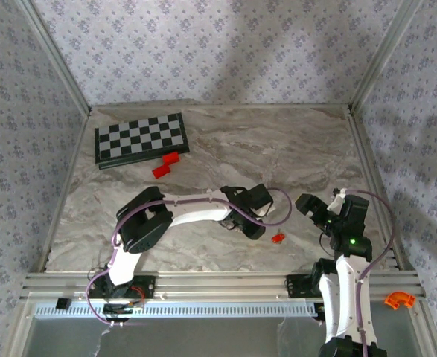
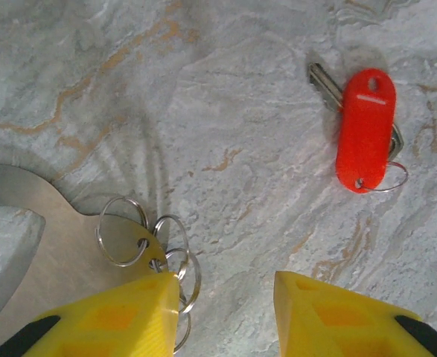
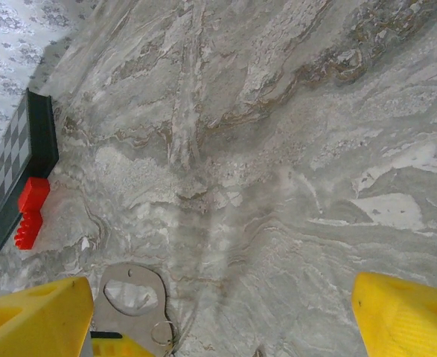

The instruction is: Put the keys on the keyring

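Hovering by the keyring point(image 2: 69, 253), left jaws stand half-open, empty; right jaws wide; red-tagged key point(image 2: 363, 130) apart.

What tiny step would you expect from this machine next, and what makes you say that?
Probably the left claw, standing half-open and empty, should ease over to the keyring to grasp it. The red-tagged key lies loose on the table, clear of the keyring, whose small rings sit against a finger of the left claw, so nothing can be threaded yet.
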You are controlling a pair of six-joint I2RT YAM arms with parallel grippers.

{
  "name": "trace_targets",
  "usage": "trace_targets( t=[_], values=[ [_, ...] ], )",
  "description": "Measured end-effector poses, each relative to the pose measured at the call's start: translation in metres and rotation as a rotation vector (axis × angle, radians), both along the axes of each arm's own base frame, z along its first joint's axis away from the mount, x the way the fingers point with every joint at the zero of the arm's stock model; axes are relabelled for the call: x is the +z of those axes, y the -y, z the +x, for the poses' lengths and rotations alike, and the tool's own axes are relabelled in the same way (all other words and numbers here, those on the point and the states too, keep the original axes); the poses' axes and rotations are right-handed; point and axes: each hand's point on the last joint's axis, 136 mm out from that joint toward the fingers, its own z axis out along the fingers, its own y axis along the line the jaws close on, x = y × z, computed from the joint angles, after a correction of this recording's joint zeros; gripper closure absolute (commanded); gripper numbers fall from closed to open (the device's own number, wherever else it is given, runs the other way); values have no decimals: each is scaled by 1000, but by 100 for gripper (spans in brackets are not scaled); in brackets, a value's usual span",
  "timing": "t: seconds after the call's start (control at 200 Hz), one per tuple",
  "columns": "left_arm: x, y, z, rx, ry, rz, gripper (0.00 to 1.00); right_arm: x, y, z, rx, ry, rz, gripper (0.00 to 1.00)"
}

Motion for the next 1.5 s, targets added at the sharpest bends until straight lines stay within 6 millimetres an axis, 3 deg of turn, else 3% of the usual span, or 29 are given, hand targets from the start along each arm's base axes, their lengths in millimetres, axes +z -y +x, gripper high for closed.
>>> trace_targets(
  t=[0.55,0.805,0.905,1.029,1.499],
  values=[
    [7,4,-3,-11,-19,-28,62,0,1,0,-2,2,-3,8],
    [42,-11,35,56,1,-106,65,0,1,0,-2,2,-3,8],
    [40,-18,46,63,0,-100,66,0,1,0,-2,2,-3,9],
    [36,-22,44,35,-23,-87,67,0,1,0,-2,2,-3,8],
    [14,-2,39,-56,-102,-72,71,0,1,0,-2,2,-3,8]
  ],
)
